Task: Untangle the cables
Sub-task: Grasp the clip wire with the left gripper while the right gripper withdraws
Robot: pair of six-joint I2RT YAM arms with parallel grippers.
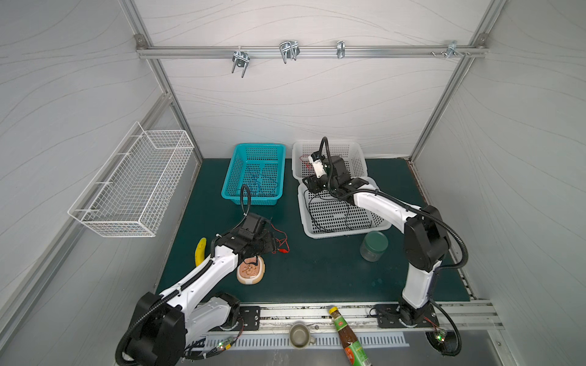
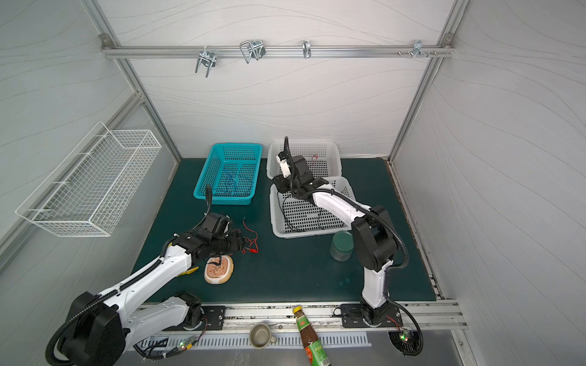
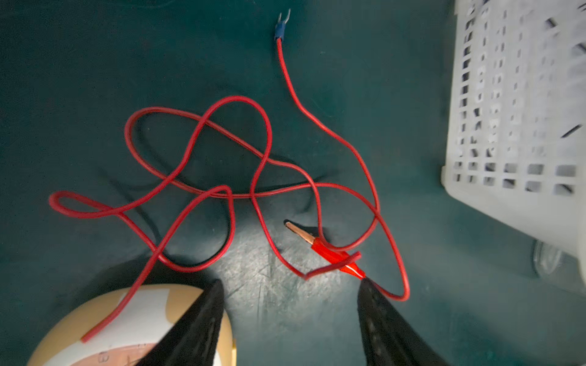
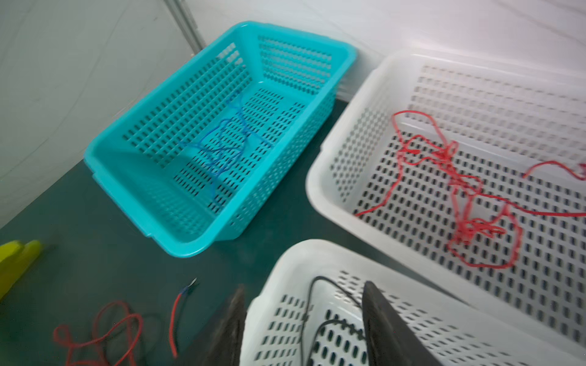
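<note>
We see the left gripper (image 3: 291,283) low over the green mat (image 3: 95,63), jaws apart and empty, with the loose red cable (image 3: 270,133) sprawled in loops just ahead. Its red clip (image 3: 329,253) lies beside one fingertip and one end rests on a round tan object (image 3: 63,332). Our right gripper (image 4: 304,285) hangs over the near white basket (image 4: 269,279), jaws likewise apart and empty above the black cable (image 4: 329,321). A second red cable (image 4: 459,177) lies in the far white basket (image 4: 320,190) and a blue cable (image 4: 222,145) in the teal basket (image 4: 133,177).
</note>
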